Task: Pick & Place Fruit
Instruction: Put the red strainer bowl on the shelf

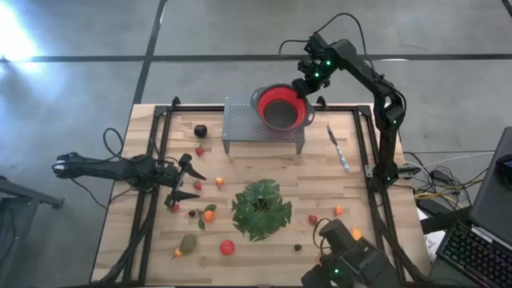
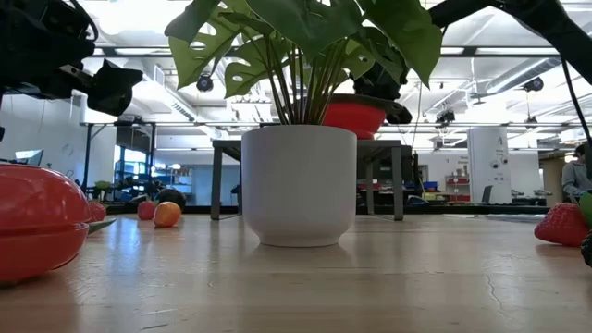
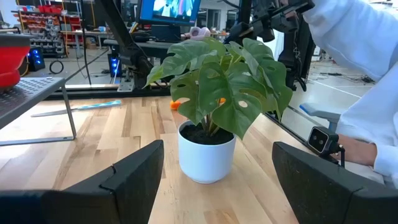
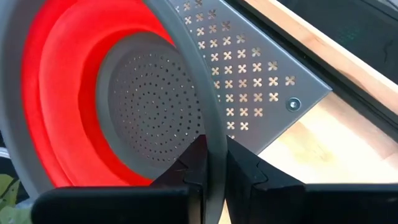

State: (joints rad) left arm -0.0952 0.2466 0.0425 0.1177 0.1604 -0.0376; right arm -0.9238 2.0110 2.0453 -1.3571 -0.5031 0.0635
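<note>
I find no words, labels, brand names or numbers that I can read anywhere here; the monitor (image 3: 169, 9) behind my table shows only a blurred picture.

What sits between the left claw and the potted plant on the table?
In the high view, several small toy fruits lie on the bare wood between the open left claw and the green leafy plant in its white pot.

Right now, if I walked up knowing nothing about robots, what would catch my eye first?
Probably the red round colander bowl with its grey rim, perched on a perforated grey metal stand at the table's far edge, with the right gripper clamped on its rim. Next, the green leafy plant in a white pot mid-table, ringed by small scattered toy fruits.
</note>
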